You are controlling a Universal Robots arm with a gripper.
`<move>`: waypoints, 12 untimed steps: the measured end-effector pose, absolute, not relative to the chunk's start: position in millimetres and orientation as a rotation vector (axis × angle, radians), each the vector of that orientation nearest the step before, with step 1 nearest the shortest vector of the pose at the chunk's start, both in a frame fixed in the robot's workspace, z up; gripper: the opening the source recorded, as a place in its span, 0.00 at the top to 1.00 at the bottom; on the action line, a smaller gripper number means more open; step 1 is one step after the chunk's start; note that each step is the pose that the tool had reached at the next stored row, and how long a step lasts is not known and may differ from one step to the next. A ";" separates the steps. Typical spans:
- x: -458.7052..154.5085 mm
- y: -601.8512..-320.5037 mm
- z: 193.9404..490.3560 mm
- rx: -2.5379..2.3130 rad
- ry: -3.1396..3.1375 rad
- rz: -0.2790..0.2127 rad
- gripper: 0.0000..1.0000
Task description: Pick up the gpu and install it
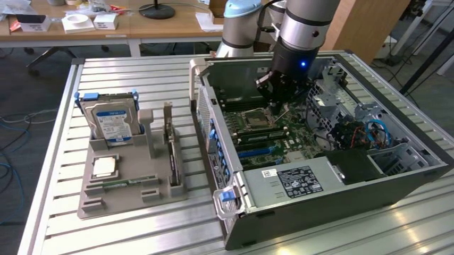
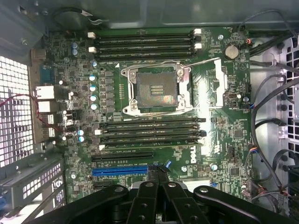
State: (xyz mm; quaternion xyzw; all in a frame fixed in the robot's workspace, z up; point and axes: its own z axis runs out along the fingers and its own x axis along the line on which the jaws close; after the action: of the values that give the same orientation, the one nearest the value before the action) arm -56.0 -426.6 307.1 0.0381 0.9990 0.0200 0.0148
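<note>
**Closed pincer over the motherboard, gpu seemingly in the holder**

Nearest in the exterior view, the open computer case lies on its side on the slatted metal desk. Its power supply is at the near end. Just beside the case, on the exterior view's left, sits the grey holder. A CPU chip and a memory stick lie in it. A long thin card, which looks to be the gpu, stands on edge in the slot closest to the case. A hard drive with a blue label stands upright at the holder's far end.

Further in, the motherboard lies on the case floor. The wrist view shows its CPU socket between two banks of memory slots, and a blue expansion slot near the pincer. The pincer hangs inside the case above the board, near the socket and well apart from the holder. Its fingers are drawn together, with nothing seen between them. Behind it the arm rises, and wooden tables stand beyond.
</note>
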 end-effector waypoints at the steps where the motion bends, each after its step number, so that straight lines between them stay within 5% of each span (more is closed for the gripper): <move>1: -56.0 -426.6 308.7 0.119 3.109 0.063 0.90; 12: -55.6 -426.7 335.2 0.119 3.104 0.065 0.90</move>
State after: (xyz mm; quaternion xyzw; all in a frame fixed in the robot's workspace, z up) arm -55.6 -426.7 335.2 0.0384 0.9989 0.0209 0.0173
